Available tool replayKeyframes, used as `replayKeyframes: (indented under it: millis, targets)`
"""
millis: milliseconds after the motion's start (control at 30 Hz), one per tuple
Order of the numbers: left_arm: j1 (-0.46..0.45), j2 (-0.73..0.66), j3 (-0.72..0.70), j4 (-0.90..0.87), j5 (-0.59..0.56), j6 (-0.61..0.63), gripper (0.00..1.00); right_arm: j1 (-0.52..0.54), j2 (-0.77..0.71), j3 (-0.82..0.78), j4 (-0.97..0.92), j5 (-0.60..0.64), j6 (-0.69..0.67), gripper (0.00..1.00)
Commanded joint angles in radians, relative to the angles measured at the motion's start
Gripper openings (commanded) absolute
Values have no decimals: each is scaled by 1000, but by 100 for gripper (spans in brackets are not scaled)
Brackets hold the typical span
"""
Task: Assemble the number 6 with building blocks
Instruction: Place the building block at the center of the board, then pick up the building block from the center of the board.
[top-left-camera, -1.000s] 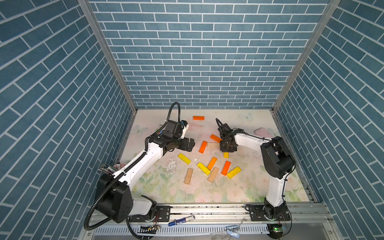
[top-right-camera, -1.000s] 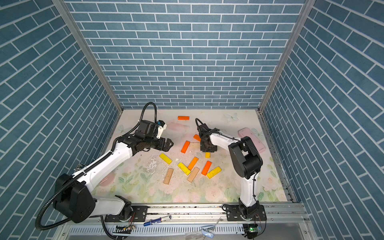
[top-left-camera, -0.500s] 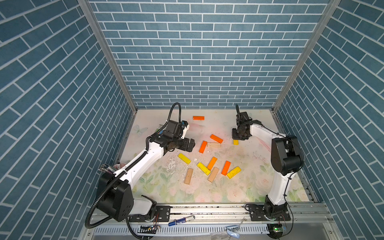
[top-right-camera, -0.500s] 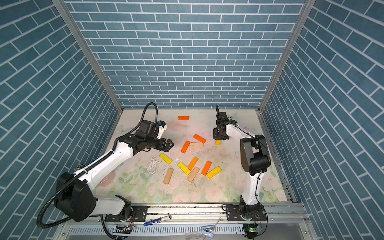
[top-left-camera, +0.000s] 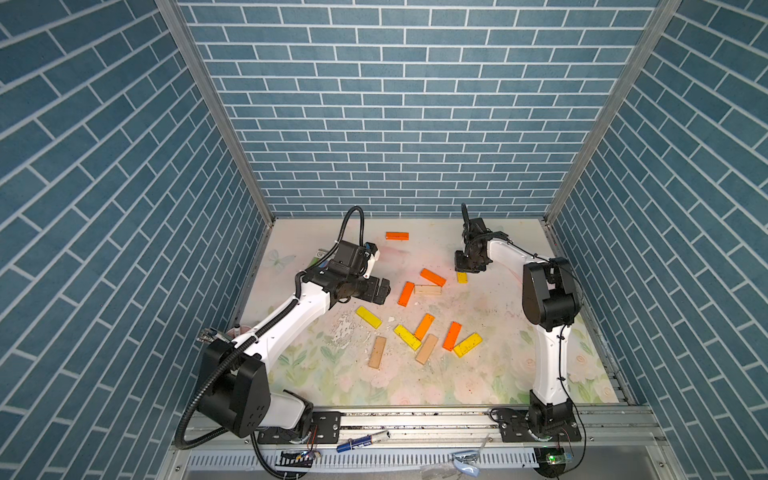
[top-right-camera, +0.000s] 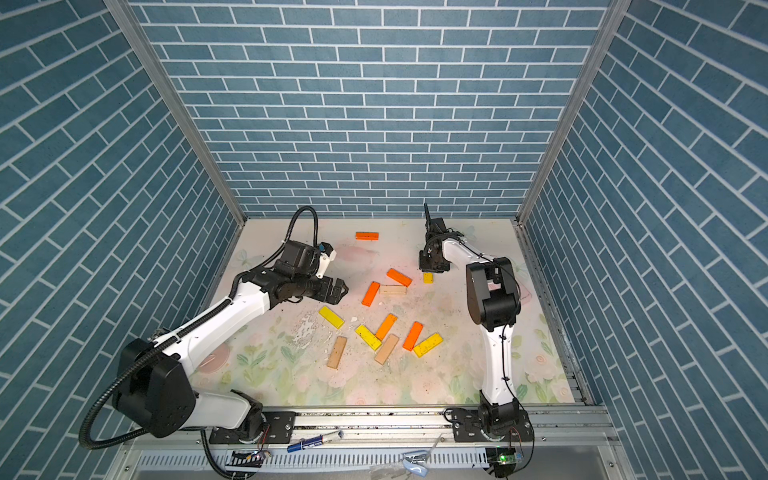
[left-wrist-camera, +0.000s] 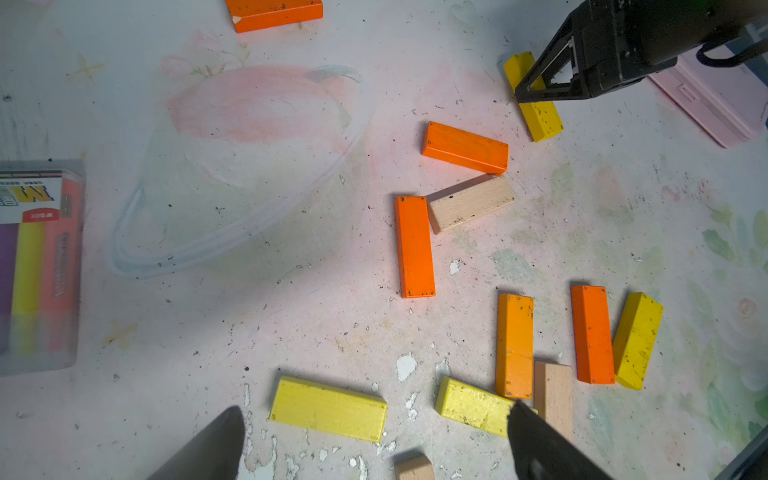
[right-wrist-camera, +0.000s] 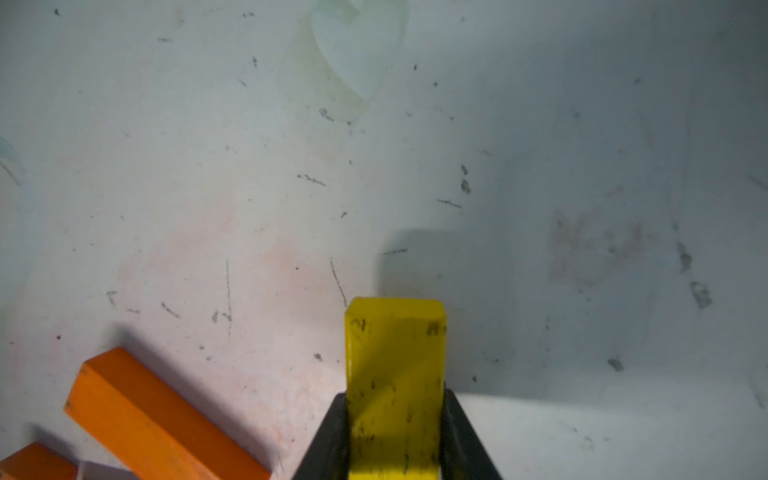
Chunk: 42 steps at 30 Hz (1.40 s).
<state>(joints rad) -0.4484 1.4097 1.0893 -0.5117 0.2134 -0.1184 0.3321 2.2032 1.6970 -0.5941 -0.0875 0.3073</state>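
Building blocks in orange, yellow and tan lie scattered on the flowered table (top-left-camera: 478, 374). My right gripper (top-left-camera: 467, 269) (right-wrist-camera: 395, 397) is shut on a yellow block (top-left-camera: 462, 277) (right-wrist-camera: 395, 353), low at the table's back right. Beside it lie an orange block (top-left-camera: 432, 276), a tan block (top-left-camera: 427, 289) and another orange block (top-left-camera: 406, 293). My left gripper (top-left-camera: 384, 289) (left-wrist-camera: 374, 409) hangs open left of that group, above a yellow block (left-wrist-camera: 328, 409). Several more blocks (top-left-camera: 424, 326) lie nearer the front. One orange block (top-left-camera: 397, 235) lies alone at the back.
A pink case (left-wrist-camera: 715, 108) lies behind the right arm near the right wall. A clear pack of pastel sticks (left-wrist-camera: 37, 266) sits by the left wall. Blue brick walls close in three sides, and a metal rail (top-left-camera: 415, 419) runs along the front.
The right gripper carried the yellow block from the middle group toward the back right, then a little back to the left. The left arm has not moved.
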Motion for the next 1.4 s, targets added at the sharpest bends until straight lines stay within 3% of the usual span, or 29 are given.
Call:
replayKeyframes:
  millis: [0,167,367,567,633,733,867,967,1133,1367]
  targets:
    - [-7,12,26,-19,-12,5,99,14,46,41,-55,42,20,28]
    - [-7,17,29,-21,-13,8,99,40,102,115,-103,73,40,31]
    - [-7,12,32,-26,-34,16,99,65,125,379,-317,129,10,57]
    - [-7,-15,32,-41,-62,24,99,68,45,651,-485,158,-20,67]
    - [-6,-33,24,-33,-71,22,99,73,-18,612,-454,157,-38,67]
    - [-5,-43,21,-27,-69,16,99,85,-163,382,-284,111,-97,67]
    - [-3,-38,25,-26,-57,8,99,87,-301,50,-23,-50,-187,66]
    - [-1,-42,23,-18,-31,1,99,110,-320,-65,49,-127,-294,66]
    - [9,-41,15,11,50,-20,99,154,-219,-32,-18,-100,-430,65]
    - [12,-44,3,34,93,-26,99,180,-67,69,-104,-70,-510,64]
